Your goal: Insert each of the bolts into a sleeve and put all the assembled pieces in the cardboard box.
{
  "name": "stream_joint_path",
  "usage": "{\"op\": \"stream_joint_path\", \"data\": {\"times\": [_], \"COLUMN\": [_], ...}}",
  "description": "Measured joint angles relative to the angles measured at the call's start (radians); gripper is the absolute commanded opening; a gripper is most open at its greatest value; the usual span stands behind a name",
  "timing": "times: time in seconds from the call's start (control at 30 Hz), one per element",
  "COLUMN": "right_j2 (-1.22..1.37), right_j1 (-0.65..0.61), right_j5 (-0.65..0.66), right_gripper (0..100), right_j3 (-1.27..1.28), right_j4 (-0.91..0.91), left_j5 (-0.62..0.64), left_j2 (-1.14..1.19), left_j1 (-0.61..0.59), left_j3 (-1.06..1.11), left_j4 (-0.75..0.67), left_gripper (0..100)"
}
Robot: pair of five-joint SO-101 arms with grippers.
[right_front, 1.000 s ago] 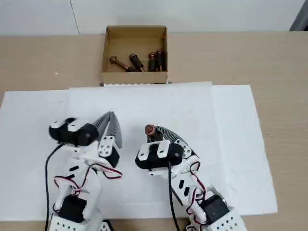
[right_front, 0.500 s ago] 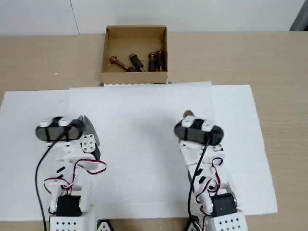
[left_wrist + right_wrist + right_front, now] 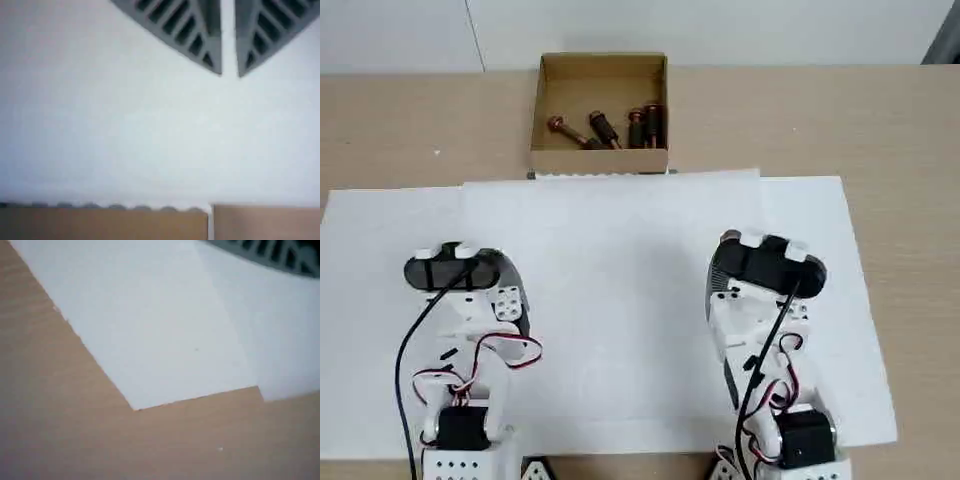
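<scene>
The cardboard box point(image 3: 603, 159) stands at the back of the table, on the wood just beyond the white paper. Several copper-coloured bolt-and-sleeve pieces point(image 3: 603, 128) lie inside it. My left arm point(image 3: 458, 272) hangs over the left part of the paper. Its gripper point(image 3: 229, 71) is shut, with only a thin slit between the grey ribbed fingers point(image 3: 200, 35) and nothing in them. My right arm point(image 3: 767, 264) hangs over the right part of the paper, its wrist covering the gripper from above. A grey edge of the right gripper point(image 3: 272, 254) shows over bare paper.
White paper sheets point(image 3: 630, 260) cover the middle of the wooden table point(image 3: 880, 120). The left wrist view shows the paper's edge against the wood point(image 3: 100, 222). The right wrist view shows a paper corner point(image 3: 135, 407) and wood beside it point(image 3: 50, 405).
Both arms swung apart from the middle, the left one to the left and the right one to the right. The copper piece seen at the right gripper earlier is hidden now.
</scene>
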Motion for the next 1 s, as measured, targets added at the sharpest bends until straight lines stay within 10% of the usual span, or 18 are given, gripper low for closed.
{"op": "stream_joint_path", "data": {"times": [1.0], "right_j2": [1.866], "right_j1": [0.005], "right_j5": [-0.029], "right_gripper": [0.4], "right_j3": [-1.427], "right_j4": [-0.23], "left_j5": [0.0], "left_j2": [0.0], "left_j1": [-0.003], "left_j3": [0.0], "left_j4": [0.115], "left_gripper": [1]}}
